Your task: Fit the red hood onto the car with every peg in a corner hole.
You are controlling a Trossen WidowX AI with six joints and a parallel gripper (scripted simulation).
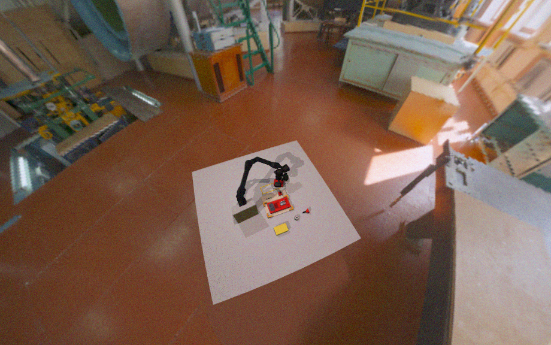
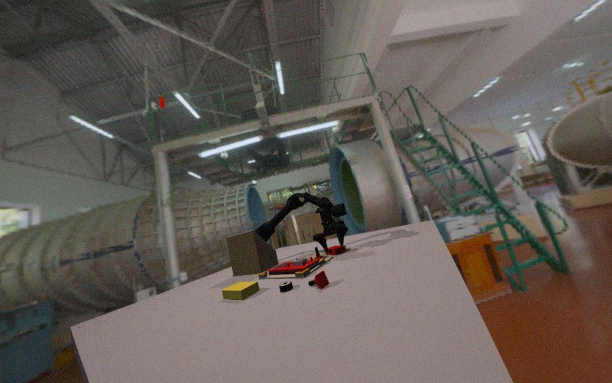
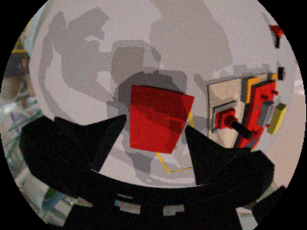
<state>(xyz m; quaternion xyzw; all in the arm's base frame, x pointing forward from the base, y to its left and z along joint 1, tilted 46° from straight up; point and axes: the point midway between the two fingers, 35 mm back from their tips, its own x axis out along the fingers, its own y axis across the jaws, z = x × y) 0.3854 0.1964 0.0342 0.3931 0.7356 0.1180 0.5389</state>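
The red hood (image 2: 337, 249) (image 3: 160, 120) lies on the table, roof up; its corner holes cannot be made out. My gripper (image 2: 334, 248) (image 3: 157, 123) is open and low over it, pointing down, with one finger on each side of the hood. A gap shows at the left finger; contact at the right one cannot be told. The red chassis (image 1: 278, 205) (image 2: 282, 268) (image 3: 257, 97) sits in the wooden jig (image 3: 220, 92), off to the right in the wrist view. Its grey engine block (image 2: 299, 260) (image 3: 265, 113) is on the deck. The pegs are too small to tell clearly.
A red piece with a black post (image 3: 241, 128) stands between hood and chassis. Beyond the chassis are a yellow block (image 1: 281, 229) (image 2: 240, 290), a black wheel (image 1: 296, 217) (image 2: 285, 286) and a red-headed piece (image 1: 306, 211) (image 2: 321, 279). An olive box (image 1: 246, 214) (image 2: 250, 255) stands near the arm's base.
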